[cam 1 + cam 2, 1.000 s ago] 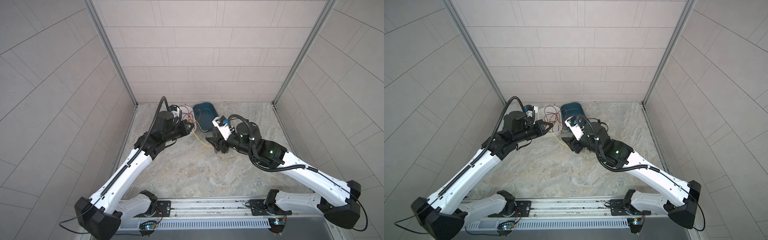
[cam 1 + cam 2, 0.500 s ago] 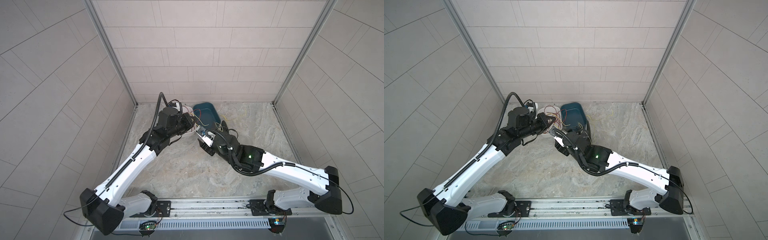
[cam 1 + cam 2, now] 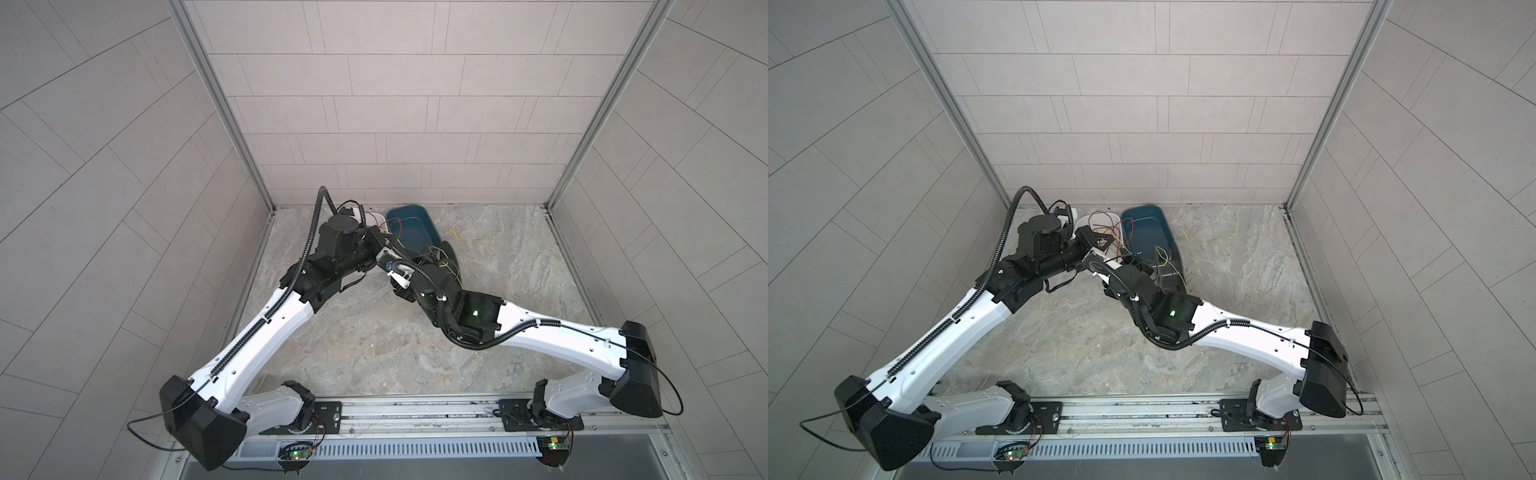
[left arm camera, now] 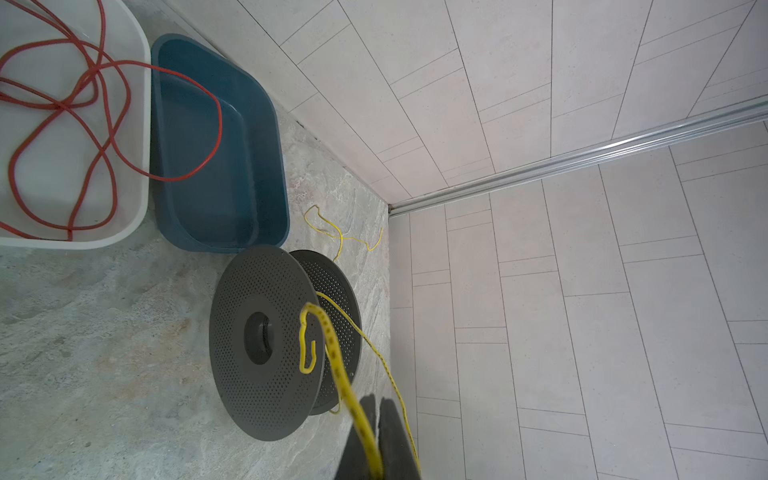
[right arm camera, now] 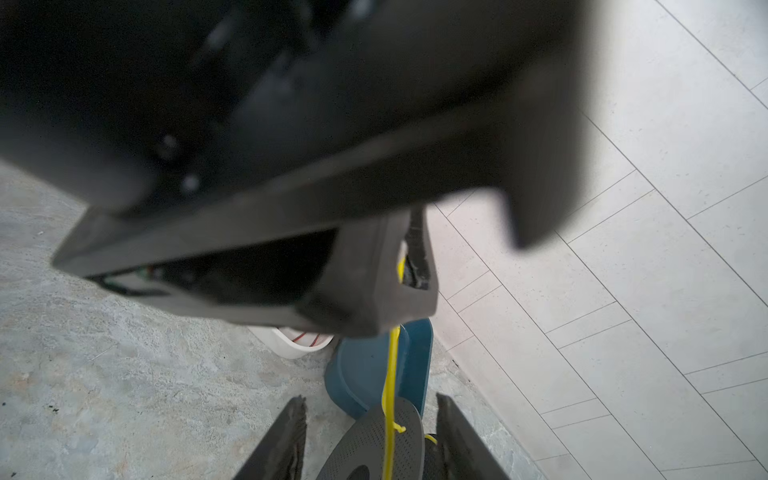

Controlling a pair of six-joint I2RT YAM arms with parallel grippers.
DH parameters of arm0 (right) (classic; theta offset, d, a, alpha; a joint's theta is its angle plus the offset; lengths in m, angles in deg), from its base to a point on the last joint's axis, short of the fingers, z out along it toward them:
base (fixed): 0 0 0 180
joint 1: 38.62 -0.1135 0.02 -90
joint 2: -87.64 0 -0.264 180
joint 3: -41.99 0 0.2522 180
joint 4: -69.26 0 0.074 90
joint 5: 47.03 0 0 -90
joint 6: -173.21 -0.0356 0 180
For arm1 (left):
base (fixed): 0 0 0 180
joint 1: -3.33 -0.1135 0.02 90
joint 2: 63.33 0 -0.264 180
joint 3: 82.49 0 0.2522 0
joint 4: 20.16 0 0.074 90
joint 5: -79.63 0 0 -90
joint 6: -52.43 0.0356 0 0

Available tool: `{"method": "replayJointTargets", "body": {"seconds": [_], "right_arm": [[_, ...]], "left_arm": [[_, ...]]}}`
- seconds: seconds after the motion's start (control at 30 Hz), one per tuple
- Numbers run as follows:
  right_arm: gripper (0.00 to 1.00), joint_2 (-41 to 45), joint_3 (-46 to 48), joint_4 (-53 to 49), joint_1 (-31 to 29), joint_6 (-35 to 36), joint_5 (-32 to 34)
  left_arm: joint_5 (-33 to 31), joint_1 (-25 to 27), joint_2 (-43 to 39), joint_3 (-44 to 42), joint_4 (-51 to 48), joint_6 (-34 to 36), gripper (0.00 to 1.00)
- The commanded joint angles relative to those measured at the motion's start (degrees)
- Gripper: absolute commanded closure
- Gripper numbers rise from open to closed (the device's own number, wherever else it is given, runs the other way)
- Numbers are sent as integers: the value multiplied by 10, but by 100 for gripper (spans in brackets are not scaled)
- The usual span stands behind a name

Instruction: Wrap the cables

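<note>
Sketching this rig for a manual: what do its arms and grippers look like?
The left arm and right arm have white shells and black joints. Ribbed black hoses run along both. A green light glows near the right wrist. The left gripper and right gripper each have two flat dark fingers.

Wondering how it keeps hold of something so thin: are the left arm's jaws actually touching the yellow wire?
Touching. The left wrist view shows the yellow wire running into the left gripper, pinched between its shut jaws with no gap.
</note>
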Motion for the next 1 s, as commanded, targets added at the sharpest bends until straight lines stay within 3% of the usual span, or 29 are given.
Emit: {"method": "replayJointTargets", "body": {"seconds": [0.0,0.53,0.7,0.83,0.97], "right_arm": [[56,-9,-13,43,-7,29,40],[99,-35,-9,82,-11,41,107],[100,-30,-4,88,-11,42,105],[100,-22,1,85,-11,37,99],[100,-5,7,85,-10,23,97]], "left_arm": [[0,3,-9,-9,19,-6,100],[-8,3,-19,-18,26,-9,100],[2,3,-20,-25,38,-11,99],[10,2,-21,-29,44,-8,82],[6,1,-28,-32,42,-1,55]]}}
